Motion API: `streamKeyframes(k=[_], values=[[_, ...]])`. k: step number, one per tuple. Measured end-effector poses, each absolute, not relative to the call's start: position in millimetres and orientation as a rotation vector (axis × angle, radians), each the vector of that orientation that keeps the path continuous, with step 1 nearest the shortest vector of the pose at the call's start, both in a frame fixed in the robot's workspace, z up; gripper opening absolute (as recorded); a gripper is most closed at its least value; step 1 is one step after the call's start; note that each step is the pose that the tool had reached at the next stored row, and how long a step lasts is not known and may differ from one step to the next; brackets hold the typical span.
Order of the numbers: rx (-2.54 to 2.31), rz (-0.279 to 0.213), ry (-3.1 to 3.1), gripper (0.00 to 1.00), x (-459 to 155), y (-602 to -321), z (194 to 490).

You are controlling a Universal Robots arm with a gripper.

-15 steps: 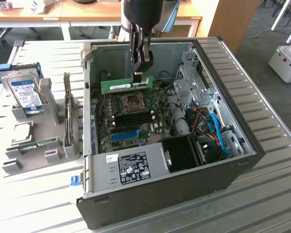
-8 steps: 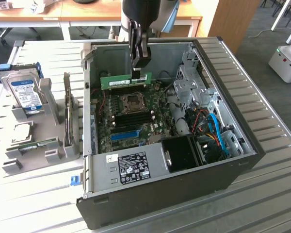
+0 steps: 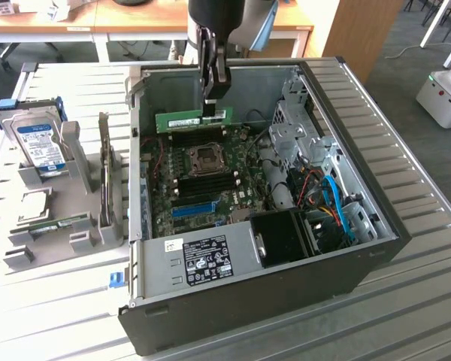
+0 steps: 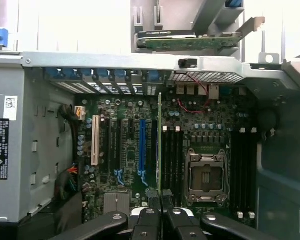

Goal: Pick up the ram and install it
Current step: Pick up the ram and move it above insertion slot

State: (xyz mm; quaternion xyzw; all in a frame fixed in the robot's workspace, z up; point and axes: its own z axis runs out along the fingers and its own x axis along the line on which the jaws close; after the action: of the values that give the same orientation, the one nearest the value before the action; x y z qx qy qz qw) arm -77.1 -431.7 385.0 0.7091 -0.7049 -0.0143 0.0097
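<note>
The ram point(image 3: 194, 119) is a long thin green stick with a white label. It hangs level over the back part of the motherboard point(image 3: 210, 197) inside the open computer case point(image 3: 376, 248). My gripper point(image 3: 213, 101) comes down from above and is shut on the ram's upper edge. In the wrist view the ram point(image 4: 160, 145) shows edge-on as a thin green line between my fingertips point(image 4: 160, 200). It runs along the dark memory slots point(image 4: 172, 160) beside the CPU socket point(image 4: 205, 175). The stick appears to be above the slots point(image 3: 199, 139), not seated.
A grey parts holder point(image 3: 90, 154) at the exterior view's left carries a silver hard drive point(image 3: 39, 143), an upright card point(image 3: 105, 180) and another green stick point(image 3: 56, 224). Inside the case are a power supply point(image 3: 203, 259), a drive cage point(image 3: 293, 128) and blue cables point(image 3: 338, 203).
</note>
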Motion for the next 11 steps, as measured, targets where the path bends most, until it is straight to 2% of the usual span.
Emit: streamKeyframes(k=[11], values=[[2.214,-0.045,-2.201,0.12,-75.5,-427.2,383.4]])
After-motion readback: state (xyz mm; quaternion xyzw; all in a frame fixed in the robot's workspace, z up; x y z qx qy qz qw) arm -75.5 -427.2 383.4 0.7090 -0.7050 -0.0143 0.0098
